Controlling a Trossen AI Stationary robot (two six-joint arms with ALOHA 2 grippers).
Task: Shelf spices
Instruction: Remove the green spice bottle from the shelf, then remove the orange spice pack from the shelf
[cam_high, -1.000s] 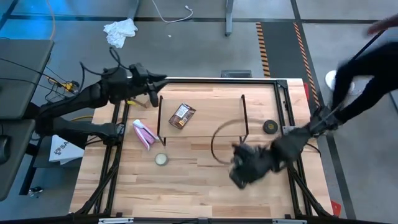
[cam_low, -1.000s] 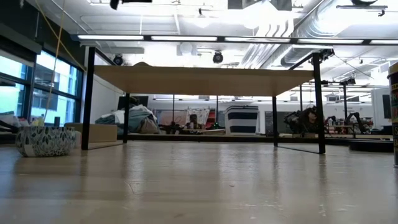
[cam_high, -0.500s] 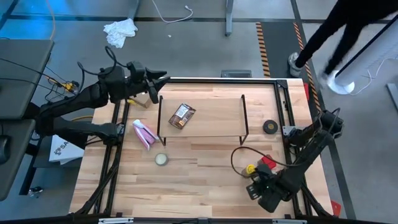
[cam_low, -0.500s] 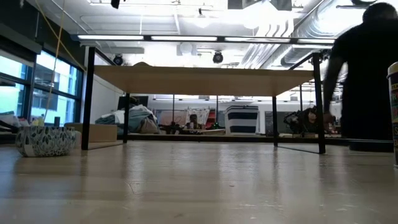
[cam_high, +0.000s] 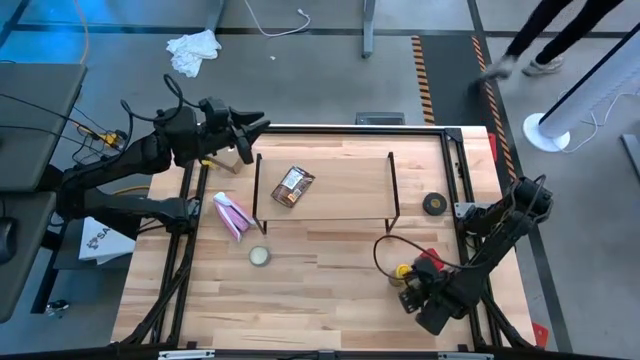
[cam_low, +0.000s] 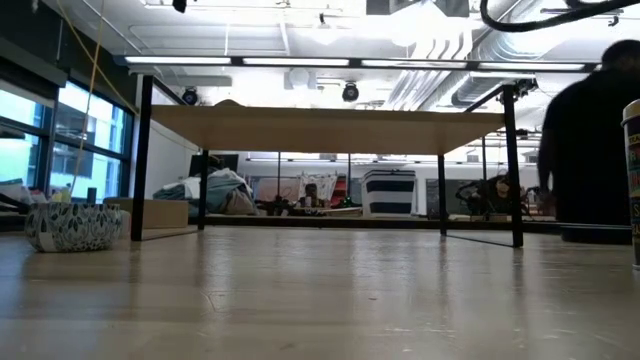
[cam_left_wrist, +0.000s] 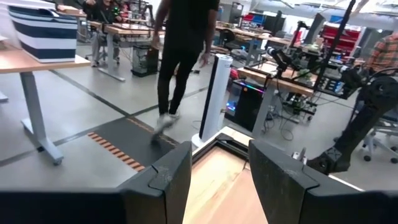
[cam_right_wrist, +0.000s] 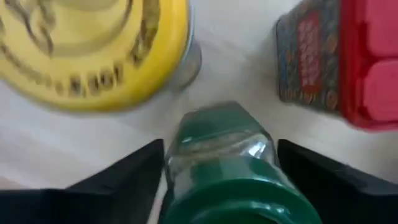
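Right gripper (cam_right_wrist: 219, 163), near the table's front right corner: jaws parted, flanking the green-lidded jar (cam_right_wrist: 222, 168), contact not discernible. Just beside it stand the yellow-lidded jar (cam_right_wrist: 93, 50) and the red boxy container (cam_right_wrist: 342, 62). Left gripper (cam_left_wrist: 219, 180), jaws apart and empty, waits at the table's far left corner. The flat brown printed packet (cam_high: 292, 185) lies on the shelf (cam_high: 345, 185), long axis slightly diagonal
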